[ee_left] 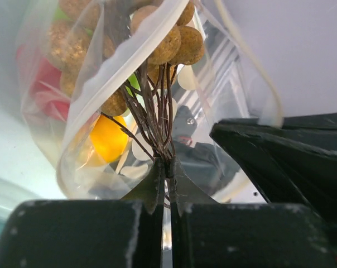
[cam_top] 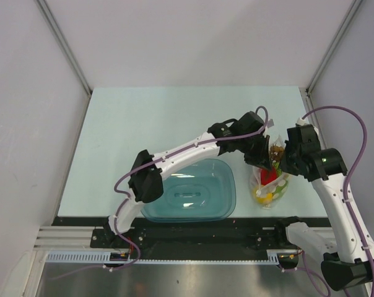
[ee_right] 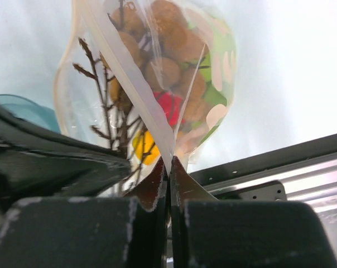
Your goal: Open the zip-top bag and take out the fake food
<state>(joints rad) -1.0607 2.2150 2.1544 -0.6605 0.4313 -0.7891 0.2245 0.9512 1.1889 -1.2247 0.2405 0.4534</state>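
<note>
Stems [ee_left: 157,120] of the orange-brown bunch [ee_left: 177,42] sit clamped between the shut jaws of the left gripper [ee_left: 166,170], while the right gripper [ee_right: 169,167] is clenched on one lip of the zip-top bag [cam_top: 269,185], its white seal strip running up from the fingertips. The bag hangs upright just right of the teal tub [cam_top: 190,189] at the near right of the table [cam_top: 143,124], its mouth up between the two grippers and its long axis pointing down from them. The stems follow that axis, so drawing the bunch out looks to call for a lift straight up by the left arm against the right's hold. The rest of the fake food, a red piece [ee_right: 167,106] and a yellow fruit [ee_left: 108,138], lies lower inside. From above, the grippers cover the mouth. How far the seal has parted, and whether the bag's base touches the table, cannot be made out.
</note>
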